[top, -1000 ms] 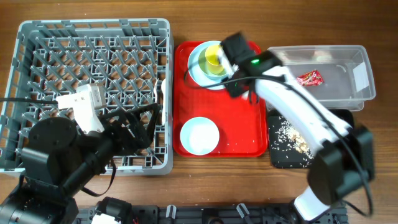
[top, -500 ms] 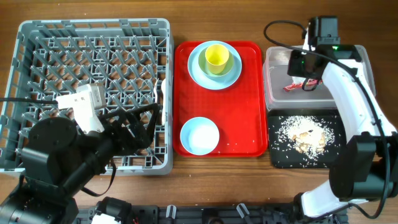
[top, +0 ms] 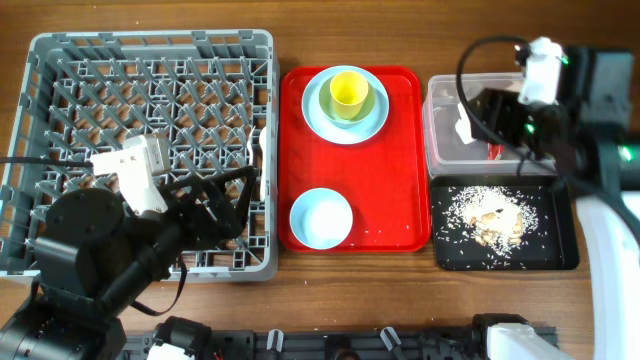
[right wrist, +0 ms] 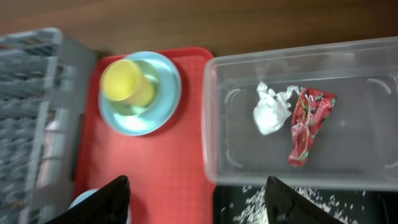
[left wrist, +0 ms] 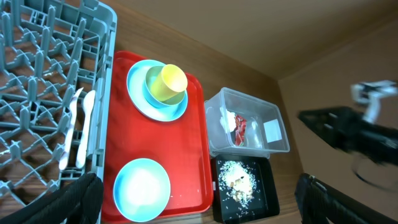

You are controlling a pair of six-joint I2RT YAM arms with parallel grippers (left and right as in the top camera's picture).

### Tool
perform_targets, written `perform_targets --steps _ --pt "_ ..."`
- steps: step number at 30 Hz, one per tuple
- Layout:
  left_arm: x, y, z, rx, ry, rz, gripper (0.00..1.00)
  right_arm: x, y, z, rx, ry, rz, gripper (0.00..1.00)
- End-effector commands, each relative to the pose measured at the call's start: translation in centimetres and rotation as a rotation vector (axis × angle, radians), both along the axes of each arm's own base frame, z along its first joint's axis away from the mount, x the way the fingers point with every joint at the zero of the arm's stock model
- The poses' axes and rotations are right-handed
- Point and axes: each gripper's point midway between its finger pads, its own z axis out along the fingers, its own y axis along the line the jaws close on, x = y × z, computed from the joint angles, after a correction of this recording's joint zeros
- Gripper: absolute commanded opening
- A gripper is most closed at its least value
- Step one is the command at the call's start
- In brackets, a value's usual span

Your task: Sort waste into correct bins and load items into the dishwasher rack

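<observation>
Right claw [right wrist: 198, 182], jaws apart and empty, above the clear tub [right wrist: 214, 143] near the worktop's far right corner; the tub holds the napkin [right wrist: 270, 113] and red wrapper [right wrist: 308, 124]. Left claw [left wrist: 199, 186], spread wide and empty, over the dishwasher rack's [top: 150, 40] right side, about halfway back.

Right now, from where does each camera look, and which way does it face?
Overhead: fixed above the table, facing straight down on dishwasher rack, red tray, clear tub, black tray; left arm and right arm show.
Left wrist: over the rack's edge, facing red tray and tub; open left hand at the bottom.
Right wrist: over the clear tub, facing down at napkin and red wrapper; open right hand below.
Shared: both wrist views show yellow cup on plate.
</observation>
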Motion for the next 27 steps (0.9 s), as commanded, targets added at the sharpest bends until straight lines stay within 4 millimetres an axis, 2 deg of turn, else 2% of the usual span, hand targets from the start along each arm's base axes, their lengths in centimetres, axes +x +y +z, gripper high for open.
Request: perform_targets --steps 1,4,6,7,8,9,10,12,15,20,27 --pt "0.1 0.3 0.1 0.006 -0.009 0.012 1.00 -3.1 0.5 4.4 0.029 -0.131 0.007 0.71" --pt "0.1 0.3 0.1 0.006 -0.009 0.012 1.00 -7.1 0.6 6.8 0.047 -0.208 -0.006 0.73" --pt "0.1 0.3 0.1 0.006 -0.009 0.012 1.00 -11.2 0.2 9.6 0.041 -0.337 -0.027 0.70" --pt "0.1 0.3 0.1 0.006 -0.009 0.012 1.00 -12.2 -0.1 10.5 0.035 -0.383 -0.051 0.70" --pt "0.1 0.3 0.1 0.006 -0.009 0.012 1.00 -14.0 -1.3 12.1 0.022 -0.471 -0.123 0.74" --pt "0.1 0.3 0.1 0.006 -0.009 0.012 1.00 -15.6 -2.2 13.3 0.000 -0.545 -0.174 0.89" --pt "0.1 0.3 0.1 0.006 -0.009 0.012 1.00 -16.8 -2.7 14.0 -0.012 -0.587 -0.198 0.95" --pt "0.1 0.3 0.1 0.006 -0.009 0.012 1.00 -19.0 -2.9 14.8 -0.013 -0.652 -0.211 0.98" --pt "0.1 0.3 0.1 0.006 -0.009 0.012 1.00 -20.3 -2.9 14.6 -0.011 -0.666 -0.211 1.00" --pt "0.1 0.3 0.1 0.006 -0.009 0.012 1.00 -20.6 -2.9 13.3 -0.017 -0.612 -0.210 1.00" --pt "0.1 0.3 0.1 0.006 -0.009 0.012 1.00 -21.8 -2.7 9.5 -0.012 -0.449 -0.207 1.00"
